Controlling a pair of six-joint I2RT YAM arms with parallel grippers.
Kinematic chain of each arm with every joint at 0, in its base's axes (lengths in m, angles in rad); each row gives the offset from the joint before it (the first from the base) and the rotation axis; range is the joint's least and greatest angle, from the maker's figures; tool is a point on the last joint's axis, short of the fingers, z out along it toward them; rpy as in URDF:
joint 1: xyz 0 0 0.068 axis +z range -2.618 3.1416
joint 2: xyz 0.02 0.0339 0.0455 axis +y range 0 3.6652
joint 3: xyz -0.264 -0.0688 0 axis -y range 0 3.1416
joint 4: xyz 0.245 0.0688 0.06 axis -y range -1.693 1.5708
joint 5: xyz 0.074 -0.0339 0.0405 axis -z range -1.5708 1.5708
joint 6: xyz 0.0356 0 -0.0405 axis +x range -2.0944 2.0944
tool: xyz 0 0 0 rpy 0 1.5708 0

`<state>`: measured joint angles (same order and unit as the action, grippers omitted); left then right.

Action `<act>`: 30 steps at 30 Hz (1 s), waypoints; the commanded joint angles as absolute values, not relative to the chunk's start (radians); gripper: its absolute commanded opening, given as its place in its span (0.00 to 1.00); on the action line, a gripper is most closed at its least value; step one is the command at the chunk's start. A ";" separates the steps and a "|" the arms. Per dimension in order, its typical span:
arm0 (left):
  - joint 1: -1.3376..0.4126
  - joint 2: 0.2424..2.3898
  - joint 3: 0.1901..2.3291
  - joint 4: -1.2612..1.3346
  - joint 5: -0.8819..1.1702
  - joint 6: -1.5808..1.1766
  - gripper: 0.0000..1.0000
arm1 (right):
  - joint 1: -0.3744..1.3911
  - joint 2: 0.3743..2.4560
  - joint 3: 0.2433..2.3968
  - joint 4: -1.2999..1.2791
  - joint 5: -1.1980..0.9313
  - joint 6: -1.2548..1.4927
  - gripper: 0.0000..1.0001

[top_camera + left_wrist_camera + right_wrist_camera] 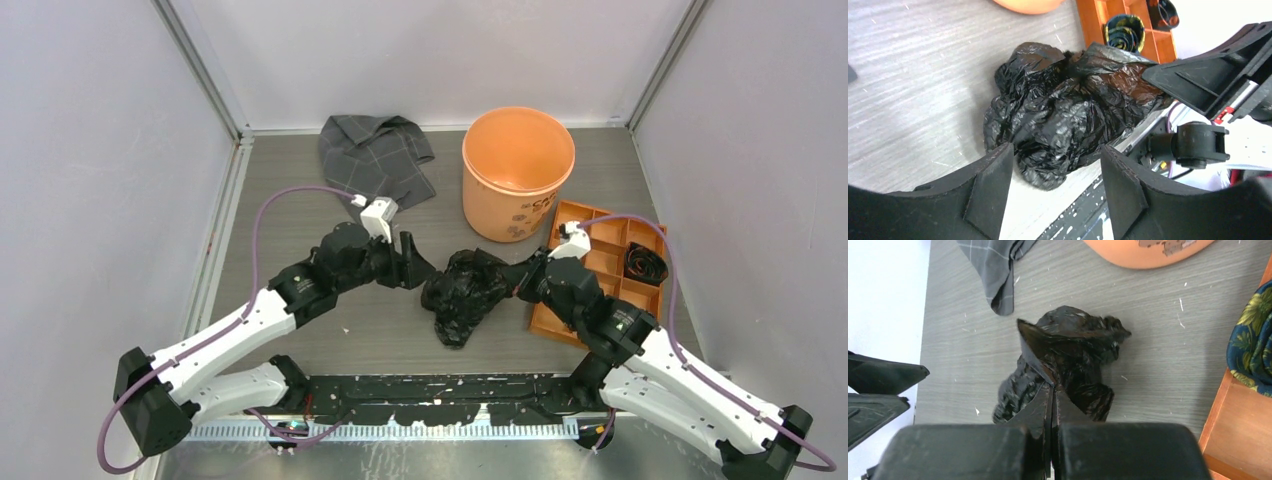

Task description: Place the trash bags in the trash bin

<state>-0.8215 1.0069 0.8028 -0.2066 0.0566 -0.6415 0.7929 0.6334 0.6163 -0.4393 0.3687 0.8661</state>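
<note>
The black crumpled trash bag point(465, 292) hangs over the table between my two grippers. My right gripper point(520, 284) is shut on the bag's right side; in the right wrist view the jaws point(1053, 387) are pressed together on a peak of black film point(1073, 347). My left gripper point(413, 266) is open just left of the bag, not touching it; in its wrist view point(1055, 170) the bag point(1068, 110) sits beyond the spread fingers. The round orange trash bin point(490, 205) stands upright behind the bag, with nothing seen inside it.
A grey checked cloth point(375, 155) lies at the back, left of the bin. A flat orange compartment tray point(548, 322) sits by my right arm, holding a dark cable bundle point(645, 265) and a blue-green patterned roll point(1255, 340). White walls close in both sides.
</note>
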 commanded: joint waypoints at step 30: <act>-0.818 0.878 0.645 -0.420 0.148 -0.972 0.65 | 1.381 1.201 0.668 -0.009 0.559 0.842 0.01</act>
